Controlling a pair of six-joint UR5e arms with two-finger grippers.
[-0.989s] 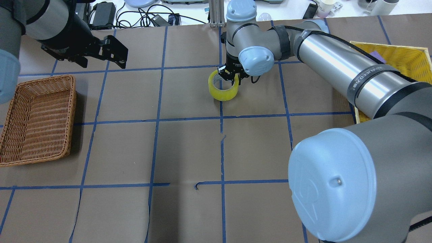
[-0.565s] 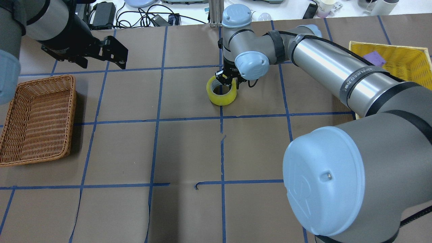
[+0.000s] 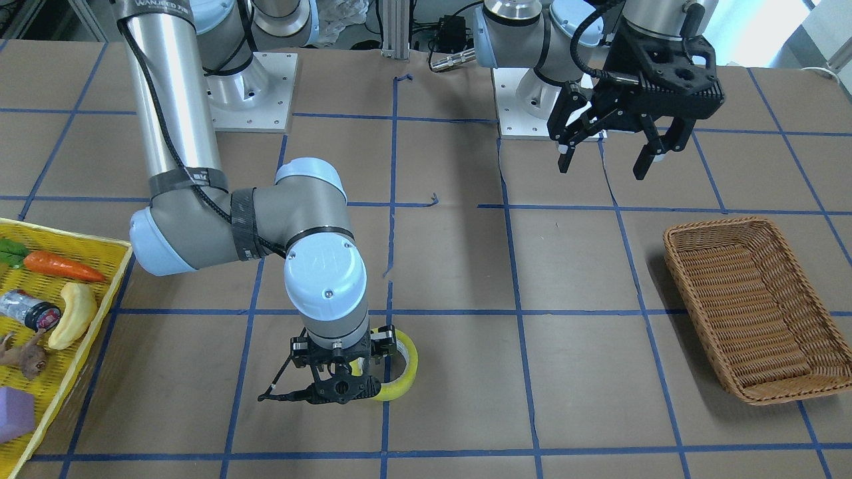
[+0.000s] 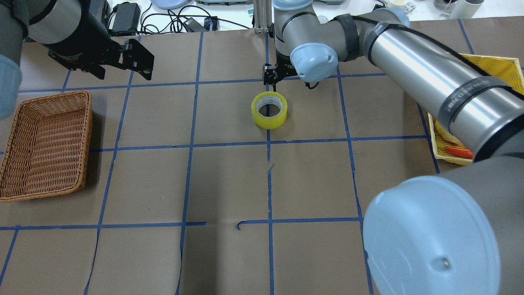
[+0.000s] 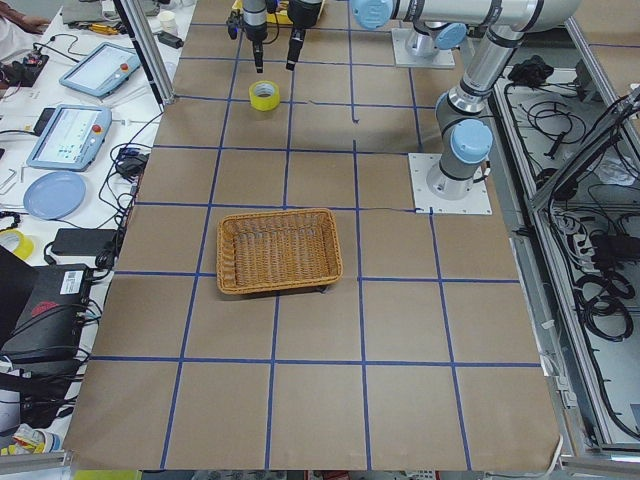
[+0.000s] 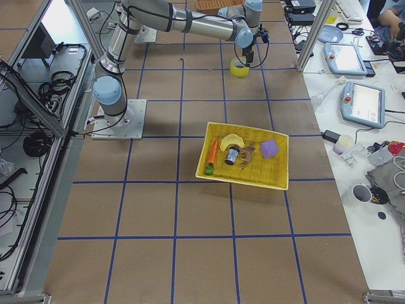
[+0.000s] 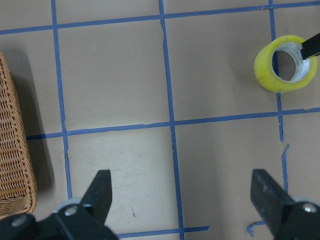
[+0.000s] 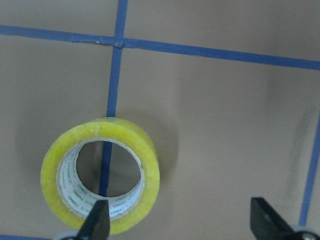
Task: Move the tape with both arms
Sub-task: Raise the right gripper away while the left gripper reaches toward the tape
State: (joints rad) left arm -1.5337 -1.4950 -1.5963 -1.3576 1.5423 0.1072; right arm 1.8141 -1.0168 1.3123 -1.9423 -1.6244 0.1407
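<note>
The yellow tape roll [image 4: 269,110] lies flat on the brown table, hole up, over a blue grid line; it also shows in the front view [image 3: 406,372] and the left wrist view [image 7: 285,65]. My right gripper [image 4: 275,82] is open and empty, hovering just above and behind the roll. In the right wrist view its fingers [image 8: 97,220] stand wide apart, with the roll [image 8: 125,137] below the left finger. My left gripper [image 4: 123,61] is open and empty, up in the air at the far left, well away from the tape [image 3: 609,156].
A brown wicker basket [image 4: 45,143] sits at the left edge of the table, below my left gripper [image 3: 752,306]. A yellow tray [image 3: 86,339] with a carrot, a banana and other items stands at the right side [image 4: 491,65].
My right gripper has opened, let go of the tape and drawn up and back. The roll, held tilted before, now lies flat on the table. The left arm has barely moved.
</note>
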